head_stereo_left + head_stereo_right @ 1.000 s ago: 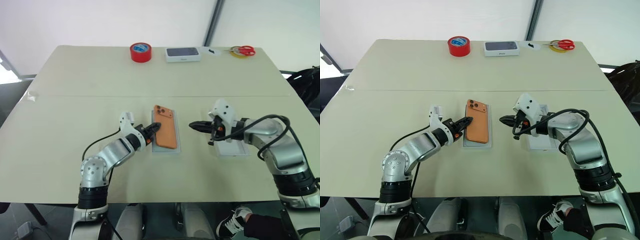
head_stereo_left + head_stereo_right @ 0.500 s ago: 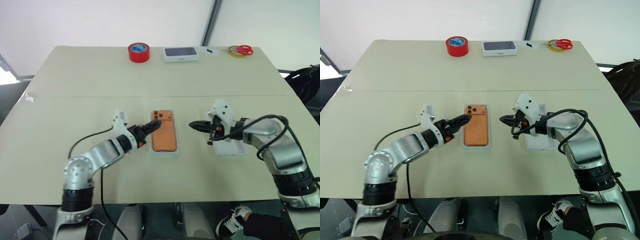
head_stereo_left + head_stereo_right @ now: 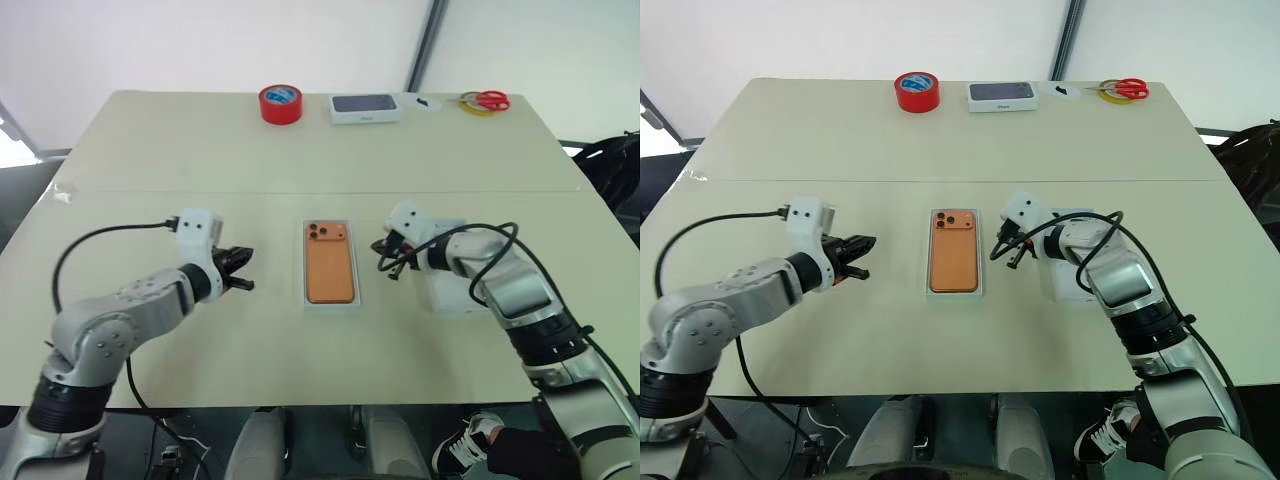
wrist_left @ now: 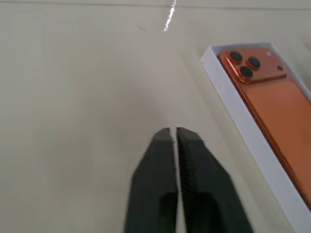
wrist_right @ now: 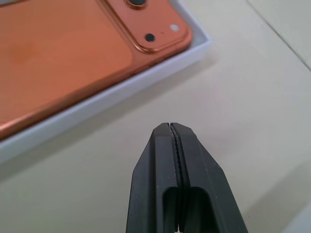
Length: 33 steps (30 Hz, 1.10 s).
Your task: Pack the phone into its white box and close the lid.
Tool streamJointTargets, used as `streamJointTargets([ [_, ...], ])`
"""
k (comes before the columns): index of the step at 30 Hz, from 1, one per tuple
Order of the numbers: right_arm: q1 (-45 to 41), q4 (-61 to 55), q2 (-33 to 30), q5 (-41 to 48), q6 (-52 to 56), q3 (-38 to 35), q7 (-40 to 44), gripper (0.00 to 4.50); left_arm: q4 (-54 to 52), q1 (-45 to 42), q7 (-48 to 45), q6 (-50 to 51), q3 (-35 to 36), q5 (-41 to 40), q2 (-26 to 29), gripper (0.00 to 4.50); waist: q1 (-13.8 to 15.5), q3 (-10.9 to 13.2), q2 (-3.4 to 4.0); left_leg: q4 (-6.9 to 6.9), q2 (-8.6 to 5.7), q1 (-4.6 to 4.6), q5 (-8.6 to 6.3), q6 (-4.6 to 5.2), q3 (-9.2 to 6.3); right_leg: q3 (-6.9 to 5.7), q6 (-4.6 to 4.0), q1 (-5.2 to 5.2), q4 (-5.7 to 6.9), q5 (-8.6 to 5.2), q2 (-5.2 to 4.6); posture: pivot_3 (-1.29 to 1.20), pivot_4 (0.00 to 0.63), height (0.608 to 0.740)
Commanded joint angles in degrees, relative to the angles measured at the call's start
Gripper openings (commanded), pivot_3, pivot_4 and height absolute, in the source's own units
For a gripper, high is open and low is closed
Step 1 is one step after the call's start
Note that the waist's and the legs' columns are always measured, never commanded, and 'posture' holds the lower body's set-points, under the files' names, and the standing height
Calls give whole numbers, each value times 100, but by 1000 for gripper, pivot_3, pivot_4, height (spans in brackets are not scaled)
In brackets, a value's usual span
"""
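Phone (image 3: 331, 272) lies in white box (image 4: 252, 141); both tools (image 3: 246, 271) (image 3: 383, 250) pinched together, empty.

lid (image 3: 455, 290) mostly hidden behind right arm, phone (image 4: 272, 104) cut off by frame edge

A wide, pale beige table (image 3: 200, 150) with a seam across its middle carries everything. Near its centre lies the shallow white box (image 3: 330, 300), with the flat orange phone (image 3: 330, 272) in it, back up, its 3 lenses toward the far edge. Just to the right lies a shallow white rectangular lid (image 3: 455, 300). Along the far edge sit a red roll of tape (image 3: 281, 104), a white box with a dark top face (image 3: 366, 107), a small white item with a dark mark (image 3: 428, 102), and red-handled scissors (image 3: 486, 100).
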Motion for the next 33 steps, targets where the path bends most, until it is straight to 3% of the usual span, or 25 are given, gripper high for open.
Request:
streamJointTargets([
  [1,-112,-305,118,-142,113,47,-170,0,-57,-314,-347,-38,-384,625,-146,83,2,0,0,0,0,0,0,0,0,0,0,0,1,0,0,0,150,732],
  [7,-90,-557,341,-232,375,204,-299,0,298,-690,-758,103,-883,1387,-640,83,-11,0,0,0,0,0,0,0,0,-1,1,-1,3,1,2,0,150,732],
  [17,140,-1166,258,-277,708,391,-215,0,725,-1100,-1554,444,-1395,1982,-1416,83,9,0,0,2,1,-1,0,1,-4,-1,3,-1,5,0,1,0,150,732],
  [22,320,-1485,-57,-204,871,259,-109,0,951,-1456,-1913,563,-1402,2068,-1927,83,14,0,0,7,-4,-1,-1,2,-4,-1,5,2,4,0,-7,0,150,732],
  [33,1140,-2241,-1007,-53,1269,-342,65,0,1653,-2124,-2798,680,-2162,2567,-3116,83,20,-1,0,9,-8,-4,-2,6,-5,-4,9,4,3,-2,-10,0,150,732],
])
